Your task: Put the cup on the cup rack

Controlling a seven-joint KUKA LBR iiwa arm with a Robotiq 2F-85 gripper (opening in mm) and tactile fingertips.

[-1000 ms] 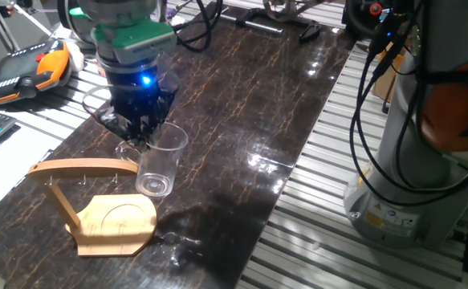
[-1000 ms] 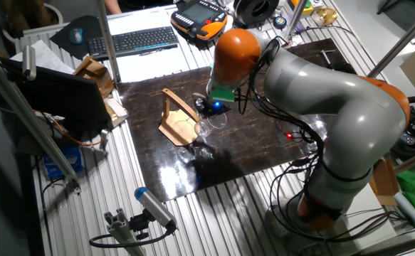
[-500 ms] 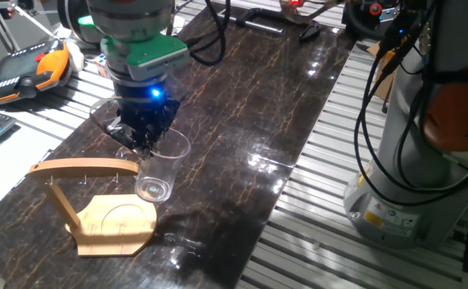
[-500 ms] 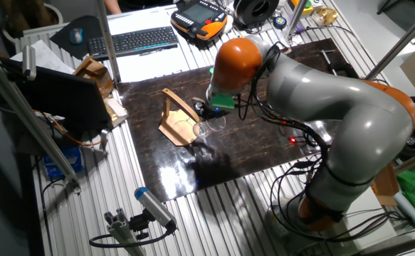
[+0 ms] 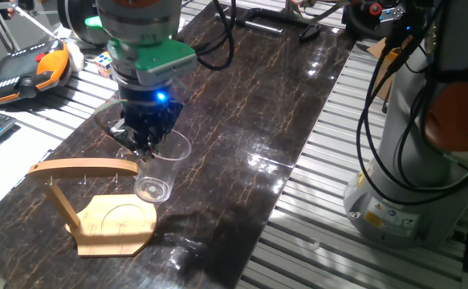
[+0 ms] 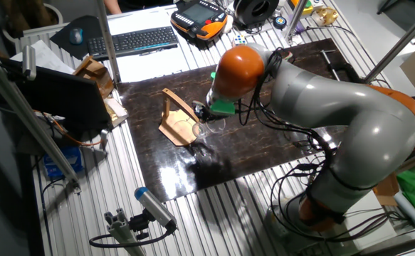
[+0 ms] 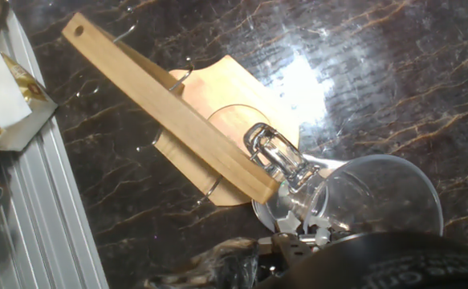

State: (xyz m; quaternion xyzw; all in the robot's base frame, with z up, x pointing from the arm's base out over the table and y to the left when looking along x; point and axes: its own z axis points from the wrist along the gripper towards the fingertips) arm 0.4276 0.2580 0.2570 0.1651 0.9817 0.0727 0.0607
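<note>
**Glass cup held up beside the wooden rack**

Light wood forms the cup rack (image 5: 97, 201), which stands at the left of the dark marbled desk (image 5: 258, 104) in one fixed view: a flat rounded base, a curved upright and a top bar with small metal hooks hanging under it. Just to its right the clear cup (image 5: 159, 168) hangs in the air, tilted, its thick round base low and near the rack's base, its open mouth up against the pincer (image 5: 143, 143). The pincer is clamped on the cup at the rim; a blue light glows on the hand above it.

In the hand view the rack's bar (image 7: 169, 116) runs diagonally from upper left to the middle, and the cup's loop handle (image 7: 278, 156) sits right at the bar's near end, touching or almost touching it; which, I cannot tell. The cup (image 7: 370, 201) body lies to the right of the bar.

From the other fixed view the pincer (image 6: 206, 117) hangs just beside the rack (image 6: 177, 121), with the cup (image 6: 208, 128) below it.
</note>
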